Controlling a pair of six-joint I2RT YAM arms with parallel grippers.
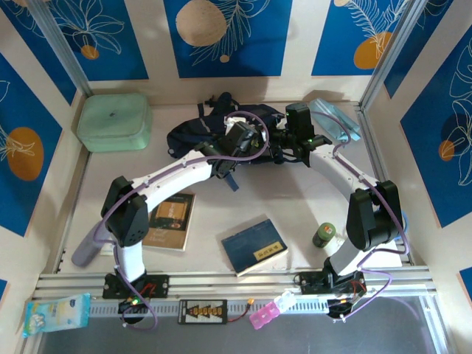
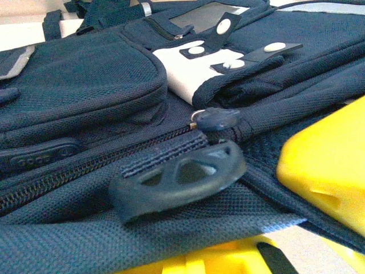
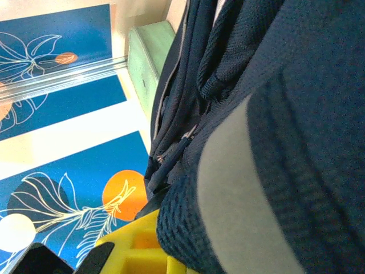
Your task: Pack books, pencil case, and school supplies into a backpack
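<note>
The navy backpack point(image 1: 210, 131) lies crumpled at the back middle of the table. My left gripper point(image 1: 254, 137) is on its right part, open, with yellow fingers point(image 2: 325, 171) set wide around the fabric. A black zipper pull point(image 2: 177, 180) lies just ahead of them on the closed zip. Facing it from the right, my right gripper point(image 1: 285, 141) is shut on a fold of backpack fabric point(image 3: 256, 188) with a grey stripe. The tan-brown book point(image 1: 171, 219) and the navy book point(image 1: 254, 245) lie flat near the front. The pale-blue pencil case point(image 1: 335, 118) rests at the back right.
A mint-green boxy case point(image 1: 114, 122) stands in the back left corner. A small green bottle point(image 1: 324, 234) stands by the right arm's base, and a grey-purple tube point(image 1: 87, 247) lies by the left arm's base. Patterned walls close in three sides.
</note>
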